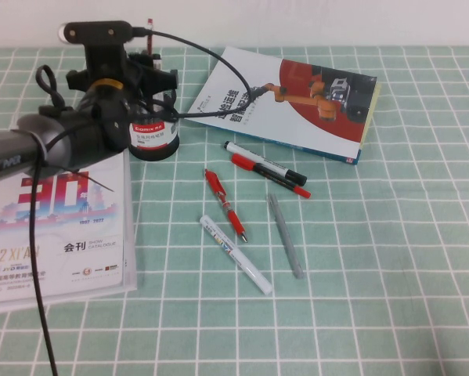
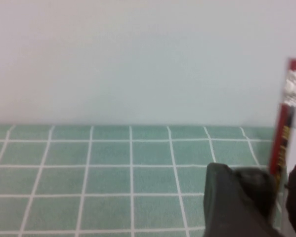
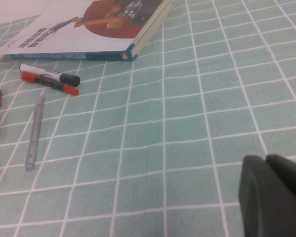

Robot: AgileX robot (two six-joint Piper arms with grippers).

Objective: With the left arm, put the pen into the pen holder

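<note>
The black mesh pen holder (image 1: 156, 137) with its white and red label stands at the back left. My left gripper (image 1: 152, 78) hovers right over its top and hides its opening. In the left wrist view the left gripper (image 2: 260, 170) has its jaws apart. The pen's black cap (image 2: 256, 186) stands between them against one finger (image 2: 227, 202), with a gap to the other. The pen's white barrel is hidden. My right gripper (image 3: 265, 159) is shut and empty low over bare cloth at the right, out of the high view.
A red pencil (image 1: 149, 27) stands in the holder. A catalogue (image 1: 62, 235) lies at the left and a book (image 1: 297, 102) at the back. A slim black-capped pen beside a red one (image 1: 261, 160), a red pen (image 1: 222, 202), an all-white marker (image 1: 234, 254) and a grey pen (image 1: 285, 235) lie mid-table.
</note>
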